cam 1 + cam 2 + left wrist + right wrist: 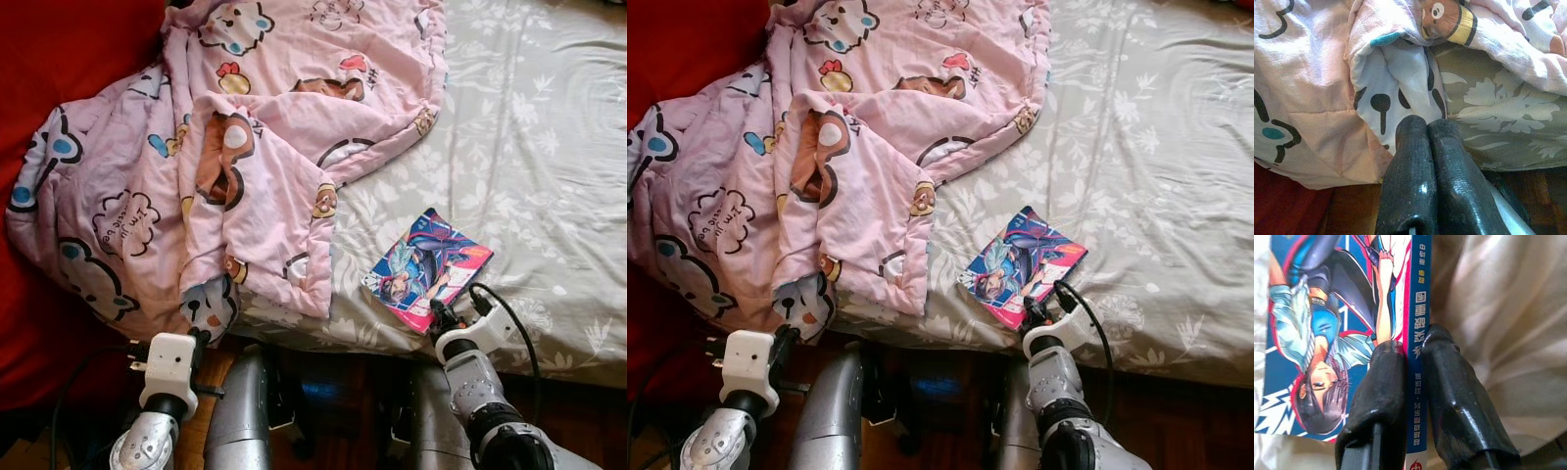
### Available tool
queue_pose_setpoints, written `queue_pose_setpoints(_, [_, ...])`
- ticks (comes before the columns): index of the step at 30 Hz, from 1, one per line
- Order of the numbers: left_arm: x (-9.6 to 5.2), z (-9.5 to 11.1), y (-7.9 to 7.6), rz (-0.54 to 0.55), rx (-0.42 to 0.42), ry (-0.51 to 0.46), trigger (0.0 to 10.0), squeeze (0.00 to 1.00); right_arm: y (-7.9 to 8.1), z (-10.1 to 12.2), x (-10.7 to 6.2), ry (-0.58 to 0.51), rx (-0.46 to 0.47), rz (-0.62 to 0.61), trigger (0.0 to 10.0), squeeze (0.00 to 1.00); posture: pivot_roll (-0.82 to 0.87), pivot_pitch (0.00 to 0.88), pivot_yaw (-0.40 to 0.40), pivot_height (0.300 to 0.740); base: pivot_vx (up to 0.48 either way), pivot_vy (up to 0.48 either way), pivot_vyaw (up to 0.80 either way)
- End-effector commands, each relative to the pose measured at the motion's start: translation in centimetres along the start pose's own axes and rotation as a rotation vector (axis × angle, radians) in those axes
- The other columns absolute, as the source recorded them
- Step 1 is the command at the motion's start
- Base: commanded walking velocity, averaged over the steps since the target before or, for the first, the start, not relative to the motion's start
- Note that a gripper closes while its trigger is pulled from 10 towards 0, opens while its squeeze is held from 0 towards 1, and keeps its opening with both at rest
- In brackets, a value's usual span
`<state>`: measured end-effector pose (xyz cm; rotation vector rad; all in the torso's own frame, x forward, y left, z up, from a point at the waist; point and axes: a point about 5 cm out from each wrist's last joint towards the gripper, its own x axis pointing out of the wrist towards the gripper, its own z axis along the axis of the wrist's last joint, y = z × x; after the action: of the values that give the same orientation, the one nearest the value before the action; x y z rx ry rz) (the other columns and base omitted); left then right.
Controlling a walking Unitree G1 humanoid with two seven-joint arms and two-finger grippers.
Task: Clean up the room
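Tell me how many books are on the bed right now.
1. The book lies on the sheet near the bed's front edge, right of the blanket, with the right gripper at its spine. More could be hidden under the blanket.

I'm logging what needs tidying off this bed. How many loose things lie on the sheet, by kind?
Pink cartoon-print quilt: 1
Comic book, its edge between the right gripper fingers: 1
Total: 2
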<state>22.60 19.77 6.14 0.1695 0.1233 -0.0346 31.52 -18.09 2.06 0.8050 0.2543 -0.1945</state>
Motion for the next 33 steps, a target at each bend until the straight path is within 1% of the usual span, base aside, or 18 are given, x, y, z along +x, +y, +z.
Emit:
queue_pose_setpoints(1, [-0.6,-1.3,-0.1,0.005,-0.004,0.049,10.0,0.00,-0.2,0.0,-0.2,-0.024,-0.020,-0.003,0.0,0.00,0.13,0.321,0.000,0.615,0.000,0.000,0.00])
queue_pose_setpoints(2, [-0.5,-1.3,-0.1,0.004,-0.005,0.047,10.0,0.00,-0.4,0.2,-0.3,-0.053,-0.040,-0.014,0.0,0.00,0.13,0.319,-0.001,0.615,0.000,0.000,0.00])
queue_pose_setpoints(4, [-0.1,-1.3,-0.2,0.006,-0.009,0.042,10.0,0.00,-0.9,0.5,-0.7,-0.097,-0.114,-0.035,0.0,0.00,0.12,0.307,-0.007,0.615,0.000,0.000,0.00])
queue_pose_setpoints(6, [0.1,-1.3,-0.2,0.008,-0.011,0.038,10.0,0.00,-1.2,0.5,-1.0,-0.123,-0.151,-0.045,0.0,0.00,0.12,0.298,-0.010,0.615,0.000,0.000,0.00])
queue_pose_setpoints(7, [0.3,-1.3,-0.2,0.009,-0.012,0.035,10.0,0.00,-1.4,0.5,-1.3,-0.144,-0.191,-0.049,0.0,0.00,0.11,0.293,-0.012,0.615,0.000,0.000,0.00])
queue_pose_setpoints(10, [0.6,-1.3,-0.2,0.008,-0.014,0.032,10.0,0.00,-1.4,0.3,-1.6,-0.155,-0.225,-0.048,0.0,0.00,0.10,0.278,-0.017,0.615,0.000,0.000,0.00])
queue_pose_setpoints(11, [1.1,-1.3,-0.3,0.010,-0.016,0.029,10.0,0.00,-1.2,0.0,-1.9,-0.168,-0.293,-0.026,0.0,0.00,0.09,0.264,-0.021,0.615,0.000,0.000,0.00])
queue_pose_setpoints(12, [1.1,-1.3,-0.3,0.010,-0.016,0.029,10.0,0.00,-1.2,0.0,-1.9,-0.168,-0.293,-0.026,0.0,0.00,0.09,0.264,-0.021,0.615,0.000,0.000,0.00])
queue_pose_setpoints(15, [1.8,-1.3,-0.5,0.012,-0.019,0.021,10.0,0.00,-0.6,-0.2,-2.2,-0.184,-0.386,0.011,0.0,0.00,0.08,0.239,-0.029,0.615,0.000,0.000,0.00])
queue_pose_setpoints(16, [1.8,-1.3,-0.5,0.012,-0.019,0.021,10.0,0.00,-0.6,-0.2,-2.2,-0.184,-0.386,0.011,0.0,0.00,0.08,0.239,-0.029,0.615,0.000,0.000,0.00])
queue_pose_setpoints(17, [2.3,-1.2,-0.7,0.012,-0.024,0.015,10.0,0.00,0.0,-0.1,-2.2,-0.202,-0.426,0.043,0.0,0.00,0.06,0.212,-0.034,0.615,0.000,0.000,0.00])
queue_pose_setpoints(20, [2.8,-1.1,-0.9,0.010,-0.028,0.008,10.0,0.00,0.8,0.2,-2.0,-0.218,-0.447,0.074,0.0,0.00,0.05,0.193,-0.038,0.615,0.000,0.000,0.00])
queue_pose_setpoints(22, [3.2,-1.2,-1.1,0.010,-0.030,0.007,10.0,0.00,1.3,0.5,-1.8,-0.224,-0.491,0.100,0.0,0.00,0.05,0.180,-0.039,0.615,0.000,0.000,0.00])
queue_pose_setpoints(23, [3.4,-1.2,-1.1,0.010,-0.031,0.006,10.0,0.00,1.5,0.6,-1.7,-0.223,-0.507,0.110,4.4,0.00,0.04,0.165,-0.042,0.615,0.000,0.000,0.00])
queue_pose_setpoints(24, [3.5,-1.2,-1.1,0.010,-0.032,0.006,10.0,0.00,1.7,0.7,-1.7,-0.224,-0.513,0.122,10.0,0.00,0.04,0.160,-0.043,0.615,0.000,0.000,0.00])
queue_pose_setpoints(28, [4.2,-1.4,-1.2,0.016,-0.042,0.009,10.0,0.00,2.3,0.9,-1.3,-0.214,-0.555,0.146,10.0,0.00,0.02,0.135,-0.049,0.615,0.000,0.000,0.00])
queue_pose_setpoints(30, [4.5,-1.6,-1.2,0.022,-0.048,0.014,10.0,0.00,2.4,1.2,-1.1,-0.207,-0.615,0.141,10.0,0.00,0.01,0.119,-0.053,0.615,0.000,0.000,0.00])
queue_pose_setpoints(33, [4.7,-2.0,-1.2,0.029,-0.056,0.024,10.0,0.00,2.7,1.8,-0.9,-0.225,-0.619,0.149,10.0,0.00,0.01,0.104,-0.058,0.634,0.000,0.000,0.00])
